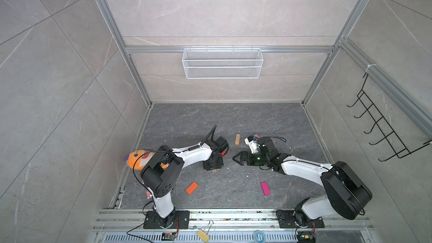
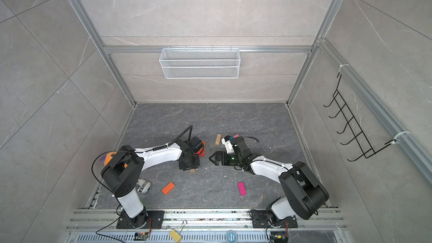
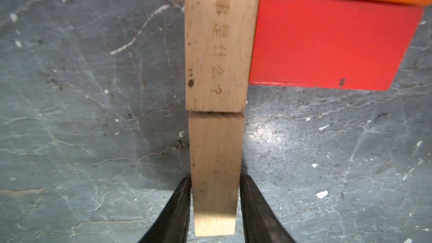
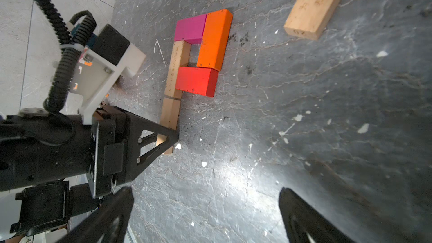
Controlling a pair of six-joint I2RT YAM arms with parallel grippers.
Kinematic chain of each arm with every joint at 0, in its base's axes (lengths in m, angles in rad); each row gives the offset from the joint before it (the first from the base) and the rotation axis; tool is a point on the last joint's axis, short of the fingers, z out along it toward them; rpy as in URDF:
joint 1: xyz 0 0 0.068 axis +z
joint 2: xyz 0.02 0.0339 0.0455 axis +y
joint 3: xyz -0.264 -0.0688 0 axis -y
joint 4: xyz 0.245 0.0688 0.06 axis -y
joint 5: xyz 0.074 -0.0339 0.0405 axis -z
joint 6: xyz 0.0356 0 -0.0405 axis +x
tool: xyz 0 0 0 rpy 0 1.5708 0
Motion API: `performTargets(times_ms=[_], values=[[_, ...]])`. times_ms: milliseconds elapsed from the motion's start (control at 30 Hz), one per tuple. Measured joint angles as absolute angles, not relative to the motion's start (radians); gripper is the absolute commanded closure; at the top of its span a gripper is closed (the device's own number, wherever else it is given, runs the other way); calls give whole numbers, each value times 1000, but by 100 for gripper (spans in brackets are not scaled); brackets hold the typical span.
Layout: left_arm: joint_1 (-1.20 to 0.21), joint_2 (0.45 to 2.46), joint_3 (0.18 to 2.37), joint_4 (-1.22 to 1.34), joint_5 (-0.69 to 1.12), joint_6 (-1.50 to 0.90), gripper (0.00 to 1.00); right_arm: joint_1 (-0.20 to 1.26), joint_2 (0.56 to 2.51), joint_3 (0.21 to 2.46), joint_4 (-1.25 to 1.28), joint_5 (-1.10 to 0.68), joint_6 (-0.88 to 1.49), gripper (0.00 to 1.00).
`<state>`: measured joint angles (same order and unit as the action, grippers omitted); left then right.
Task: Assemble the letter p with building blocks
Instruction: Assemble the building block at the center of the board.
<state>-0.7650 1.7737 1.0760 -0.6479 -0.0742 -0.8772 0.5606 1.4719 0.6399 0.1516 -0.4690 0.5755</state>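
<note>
On the tabletop [image 4: 304,113], the left hand [image 3: 215,181], narrowly parted, straddles the bottom tan block [image 3: 215,150] of the letter p [image 4: 214,40]; grip unclear.

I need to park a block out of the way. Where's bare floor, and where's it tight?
Free: the far floor between the back wall and the P; also the near strip between the loose orange block and loose magenta block. Crowded: the middle, where left hand, right hand, P and loose tan block sit close.
</note>
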Motion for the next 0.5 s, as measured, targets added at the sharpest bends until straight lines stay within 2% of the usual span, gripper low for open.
performTargets(times_ms=[500], values=[[-765, 1774, 1075, -651, -80, -873, 63, 561, 1472, 641, 149, -469, 575, 0]])
